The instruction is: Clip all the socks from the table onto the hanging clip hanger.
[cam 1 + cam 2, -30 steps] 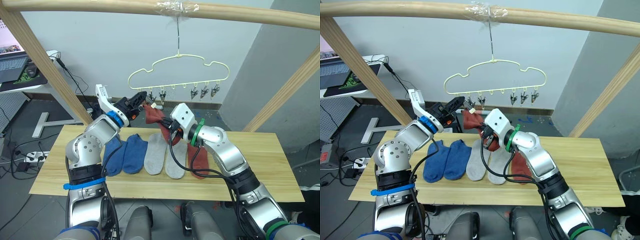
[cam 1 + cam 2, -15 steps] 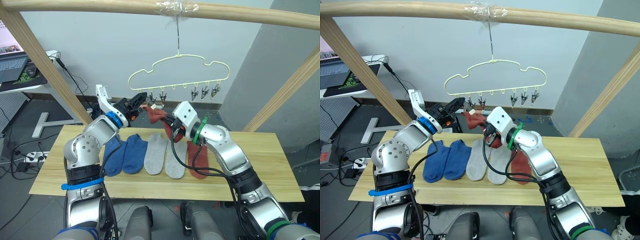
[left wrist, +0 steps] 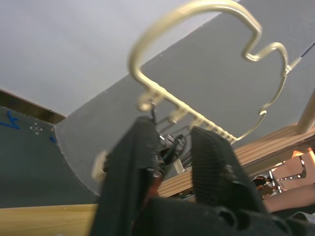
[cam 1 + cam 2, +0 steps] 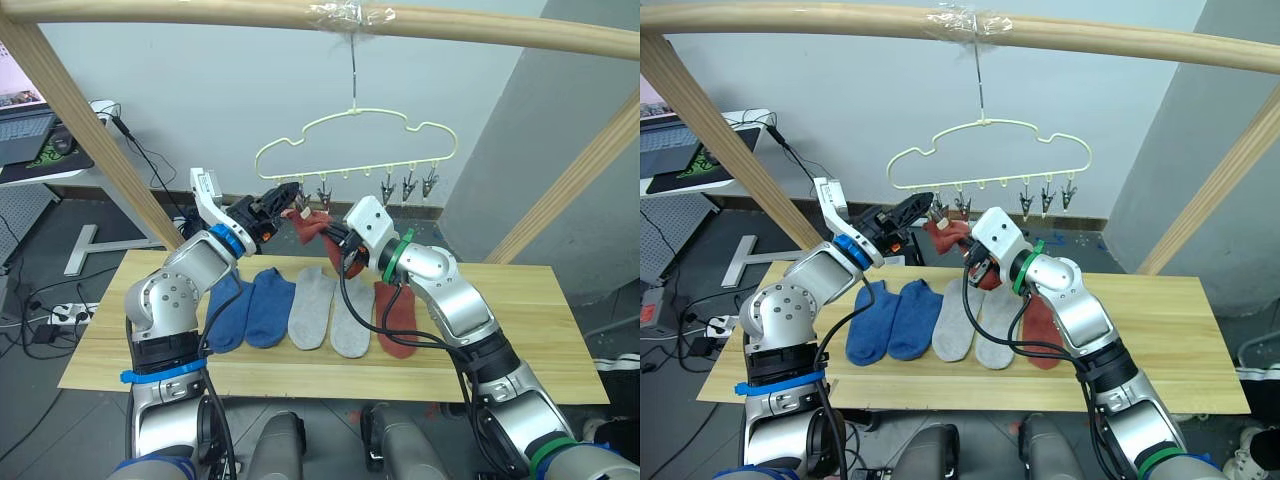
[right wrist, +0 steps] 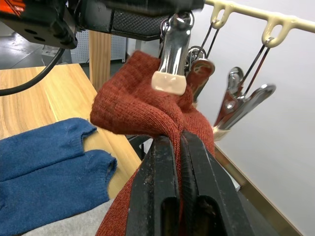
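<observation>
A: Stock on the table [image 4: 520, 330]?
B: Five socks flat: two blue socks [image 4: 250, 308], two grey socks [image 4: 330, 312], one red sock [image 4: 398, 315].

A: On the clip hanger [image 4: 356, 140]?
B: None secured, as far as I can judge. All six to go.

A: In hand?
B: Second red sock [image 5: 147, 110], pinched tight in the right gripper [image 5: 178, 162], raised at the end clip [image 5: 172, 46]. Left gripper [image 3: 170, 147] releases that clip.
</observation>
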Motion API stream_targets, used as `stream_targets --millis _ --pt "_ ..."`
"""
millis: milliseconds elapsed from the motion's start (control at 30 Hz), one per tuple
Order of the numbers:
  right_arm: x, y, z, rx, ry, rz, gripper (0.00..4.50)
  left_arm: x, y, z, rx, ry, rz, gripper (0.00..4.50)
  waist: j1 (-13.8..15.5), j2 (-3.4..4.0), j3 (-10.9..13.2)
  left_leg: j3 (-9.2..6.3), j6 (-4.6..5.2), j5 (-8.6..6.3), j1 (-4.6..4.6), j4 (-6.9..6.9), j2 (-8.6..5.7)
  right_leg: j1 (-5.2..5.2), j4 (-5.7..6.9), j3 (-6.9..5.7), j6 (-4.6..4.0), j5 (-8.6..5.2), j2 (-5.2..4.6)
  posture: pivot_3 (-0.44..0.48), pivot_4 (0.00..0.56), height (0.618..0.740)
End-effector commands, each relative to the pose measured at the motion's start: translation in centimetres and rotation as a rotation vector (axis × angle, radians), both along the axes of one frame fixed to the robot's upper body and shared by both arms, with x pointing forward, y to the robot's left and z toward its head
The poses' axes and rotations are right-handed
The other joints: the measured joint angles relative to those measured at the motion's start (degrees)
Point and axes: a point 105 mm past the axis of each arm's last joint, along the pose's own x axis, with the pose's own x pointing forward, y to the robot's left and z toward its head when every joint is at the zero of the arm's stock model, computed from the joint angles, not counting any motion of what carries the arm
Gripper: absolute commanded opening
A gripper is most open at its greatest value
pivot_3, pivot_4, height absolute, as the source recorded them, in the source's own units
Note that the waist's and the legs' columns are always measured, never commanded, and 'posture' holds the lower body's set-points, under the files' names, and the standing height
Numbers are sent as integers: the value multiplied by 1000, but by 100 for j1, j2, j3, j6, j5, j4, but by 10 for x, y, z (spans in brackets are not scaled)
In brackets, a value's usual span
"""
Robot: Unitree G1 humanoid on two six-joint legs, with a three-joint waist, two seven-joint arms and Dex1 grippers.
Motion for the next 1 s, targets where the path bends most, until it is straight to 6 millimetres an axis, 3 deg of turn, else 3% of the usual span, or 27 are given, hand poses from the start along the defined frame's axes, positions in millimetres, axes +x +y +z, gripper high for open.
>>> stream_targets --millis 33,200,333,433,567,867,900,1000 --pt "-2 3 15 31 -51 16 0 -7 -3 14 5 -61 -26 2730 0 0 0 0 0 0 0 0 0 0 0 0 0 0 0 -7 216 740" --pt "-5 8 14 74 -10 39 0 -10 5 15 11 -60 -19 4302 -1 0 0 -1 0 0 0 0 1 -1 0 -1 0 0 1 0 222 740" --pt "-11 15 13 141 72 81 0 -13 14 13 36 -48 -5 4440 -2 0 0 -1 0 0 0 -1 3 -2 1 0 0 0 0 8 224 740" --pt "-17 22 8 230 228 111 0 -18 29 10 82 -46 33 4440 -5 1 1 -5 0 0 1 -1 6 -2 4 1 -1 0 0 14 226 740" --pt "-19 25 6 252 306 123 1110 -26 32 11 115 -54 22 4500 3 2 1 -14 0 0 0 -2 12 -5 7 0 -2 -1 0 25 226 740" --pt "-22 18 -10 214 396 117 4266 -34 31 7 162 -51 41 4500 20 1 1 -12 1 0 -1 1 4 -3 1 2 -2 -1 -14 31 226 740" --pt "-22 15 -11 209 390 106 4446 -36 27 5 185 -56 38 4500 20 2 1 -11 1 -1 -1 0 5 -3 0 1 -2 -1 -14 31 226 740" --pt "-21 5 -8 204 336 87 4446 -39 16 1 272 -102 57 4500 34 2 1 -11 1 -1 -8 -5 4 -4 -6 2 -2 -2 -15 34 227 740"
